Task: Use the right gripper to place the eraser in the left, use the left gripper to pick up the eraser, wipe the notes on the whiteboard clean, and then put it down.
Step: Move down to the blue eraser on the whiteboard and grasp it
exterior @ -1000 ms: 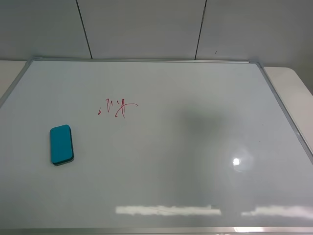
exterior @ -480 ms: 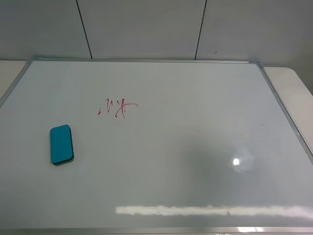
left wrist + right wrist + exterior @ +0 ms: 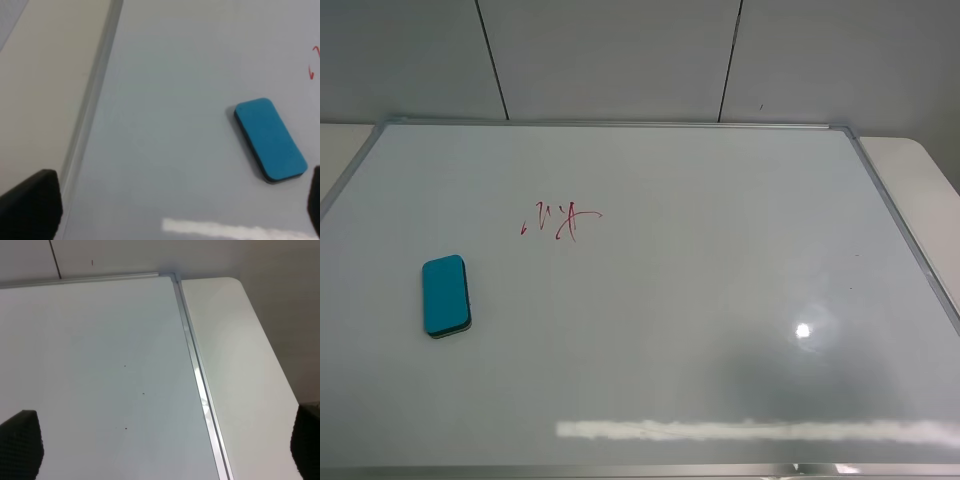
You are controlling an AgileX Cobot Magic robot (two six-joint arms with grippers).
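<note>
The teal-blue eraser (image 3: 446, 295) lies flat on the left part of the whiteboard (image 3: 720, 230), nearer than the red notes (image 3: 560, 220) and left of them. Neither gripper shows in the exterior high view. In the left wrist view the eraser (image 3: 270, 139) lies ahead of my left gripper (image 3: 172, 207), which is open, empty and hovering over the board near its left frame (image 3: 95, 100); a bit of the notes (image 3: 312, 70) shows at the edge. My right gripper (image 3: 162, 440) is open and empty facing the whiteboard's (image 3: 100, 365) far right corner.
The whiteboard rests on a pale table (image 3: 920, 170) that shows past its right frame (image 3: 197, 370) and left frame. A grey panelled wall (image 3: 620, 50) stands behind the board. A soft shadow (image 3: 790, 385) lies on the near right of the board.
The soft shadow on the board has slid from the middle right toward the near edge. Eraser and notes have not moved.
</note>
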